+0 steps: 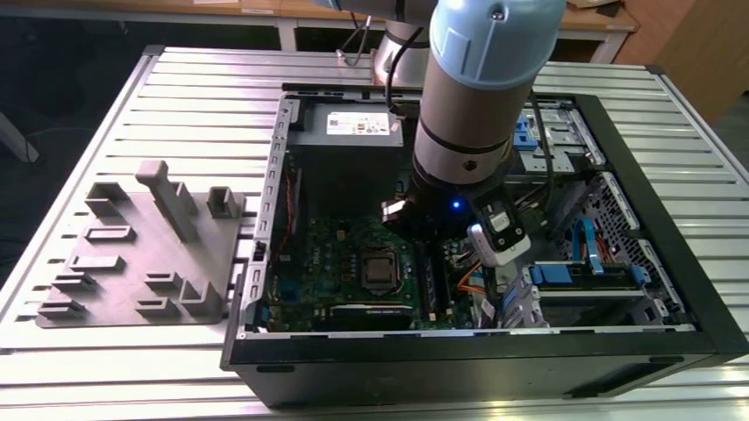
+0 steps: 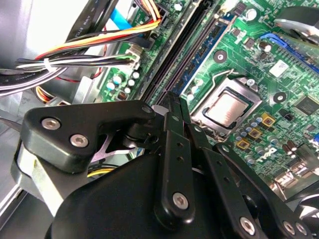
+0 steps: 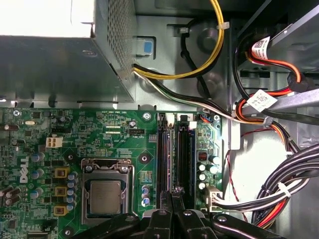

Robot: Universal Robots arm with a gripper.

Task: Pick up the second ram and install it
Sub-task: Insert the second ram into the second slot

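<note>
The gripper point(image 3: 173, 199) is closest. Its two black fingers point(image 2: 174, 129) are pinched tight on the second ram point(image 3: 173, 164). The ram is a thin dark strip, seen from its edge. Its long side runs the same way as the long slots point(image 3: 188, 159) on the motherboard point(image 3: 114, 129), straight out from the fingertips. It sits right over the slots, near the motherboard's edge by the bunch of wires point(image 3: 279, 189). I cannot tell if it is pushed all the way in. Just beside the slots is the silver processor socket point(image 3: 105, 191). Farther off, the grey block point(image 1: 140, 254) lies on the table point(image 1: 210, 79), outside the computer case point(image 1: 468, 368).
</note>
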